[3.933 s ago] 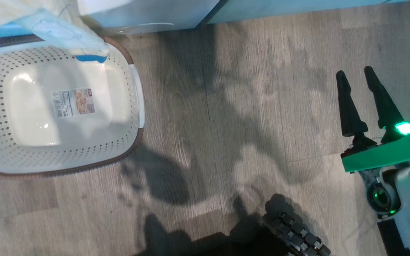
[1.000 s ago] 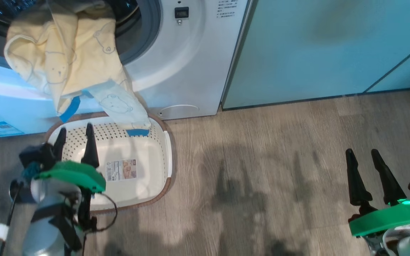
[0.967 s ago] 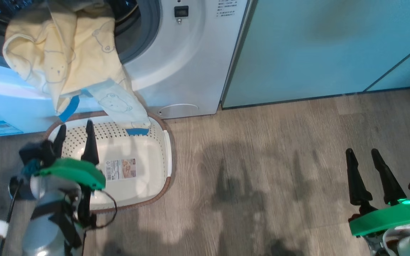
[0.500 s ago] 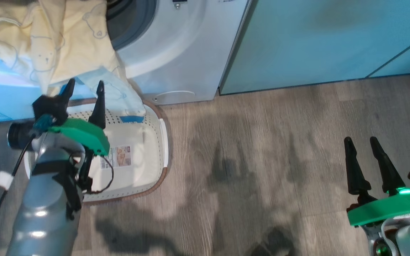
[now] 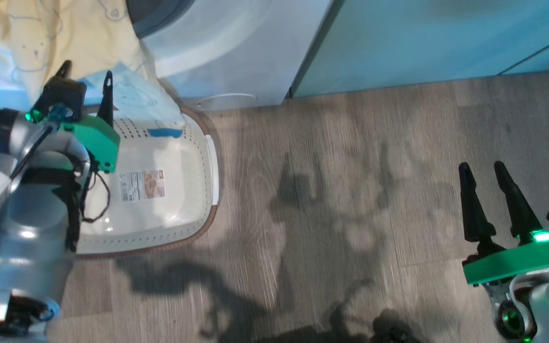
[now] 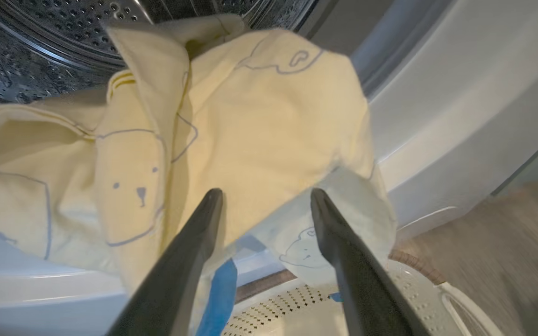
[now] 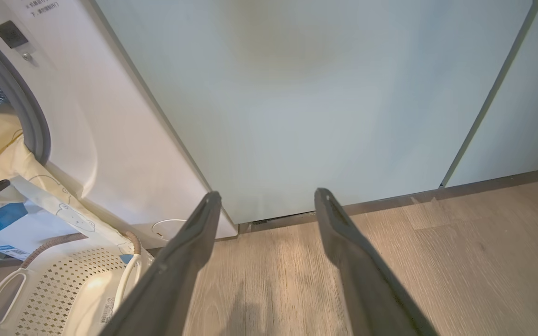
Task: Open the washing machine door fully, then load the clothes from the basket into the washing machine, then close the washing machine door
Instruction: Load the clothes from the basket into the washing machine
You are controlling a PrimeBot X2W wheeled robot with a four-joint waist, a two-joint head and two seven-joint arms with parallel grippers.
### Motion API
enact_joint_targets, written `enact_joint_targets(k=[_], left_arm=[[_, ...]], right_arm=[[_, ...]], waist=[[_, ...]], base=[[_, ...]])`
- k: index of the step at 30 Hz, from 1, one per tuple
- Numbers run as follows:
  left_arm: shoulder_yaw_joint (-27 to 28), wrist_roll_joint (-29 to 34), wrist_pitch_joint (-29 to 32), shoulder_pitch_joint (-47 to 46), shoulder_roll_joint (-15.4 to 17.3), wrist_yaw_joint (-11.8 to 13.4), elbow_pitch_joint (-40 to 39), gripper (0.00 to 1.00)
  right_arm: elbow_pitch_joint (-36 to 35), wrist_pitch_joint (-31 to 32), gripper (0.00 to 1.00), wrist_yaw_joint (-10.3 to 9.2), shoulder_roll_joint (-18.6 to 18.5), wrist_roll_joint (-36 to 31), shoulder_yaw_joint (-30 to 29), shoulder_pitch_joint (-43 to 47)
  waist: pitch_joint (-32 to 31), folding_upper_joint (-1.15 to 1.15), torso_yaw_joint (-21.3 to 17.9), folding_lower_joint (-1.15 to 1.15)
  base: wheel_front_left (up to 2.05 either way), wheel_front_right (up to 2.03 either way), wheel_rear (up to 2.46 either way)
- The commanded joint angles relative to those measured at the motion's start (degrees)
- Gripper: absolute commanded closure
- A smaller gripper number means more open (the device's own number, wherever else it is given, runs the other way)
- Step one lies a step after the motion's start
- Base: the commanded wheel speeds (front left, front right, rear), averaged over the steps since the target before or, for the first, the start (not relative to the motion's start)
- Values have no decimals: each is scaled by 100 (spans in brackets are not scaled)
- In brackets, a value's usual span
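Running the whole width of the head view, a grey wood-grain plank floor [image 5: 331, 157] meets, along the top of the frame, the white washing machine [image 5: 236, 43] and, right of it, pale green cabinets [image 5: 422, 38]. At the upper left the clothes [image 5: 41, 33] hang out of the grey-rimmed drum mouth [image 5: 160, 16] and down the machine's front. Their long axis slants down and to the right, and a pale leg with a blue cuff ends at the far rim of the basket [image 5: 184, 143]. The left gripper [image 5: 87, 69] is at the cloth's lower edge, fingers spread with nothing clasped between them (the left wrist view does not settle whether the tips touch the fabric). The basket sits on the floor just in front of the machine, mouth up, long axis across the frame, a white handle [image 5: 213, 162] at its right end. At the lower right the right gripper [image 5: 480, 165] hovers over bare floor, fingers apart and empty, pointing up the frame.
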Motion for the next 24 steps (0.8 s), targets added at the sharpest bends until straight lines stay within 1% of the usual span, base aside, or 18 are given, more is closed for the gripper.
enact_joint_targets(k=[1,8,12,17,21,22,23,24], left_arm=[[114,62,-42,-181,261,69,-88,0],[-28,84,-42,-647,338,226,181,0],[-127,103,-42,-814,320,350,193,0],[-197,62,-42,-1044,422,372,290,0],[-222,-2,-42,-1140,440,458,352,0],[-215,-37,-42,-1146,433,476,362,27],[-220,-64,-42,-1143,429,478,374,71],[-218,-104,-42,-1135,422,464,395,100]], right_arm=[[-166,-55,0,-16,-98,42,105,-73],[-180,-55,0,-16,-108,34,133,-186],[-177,-55,0,-16,-130,35,163,-241],[-173,-55,0,-16,-147,51,205,-325],[-163,-55,0,-16,-153,58,212,-368],[-158,-55,0,-16,-154,58,212,-373],[-152,-55,0,-16,-156,56,214,-375],[-147,-55,0,-16,-159,54,216,-374]], waist=[[83,0,-6,-1],[333,0,8,-1],[450,0,37,-1],[577,0,50,-1],[614,0,60,-1],[612,0,62,-1],[603,0,65,-1],[591,0,69,-1]], base=[[0,0,0],[0,0,0],[0,0,0],[0,0,0],[0,0,0],[0,0,0],[0,0,0],[0,0,0]])
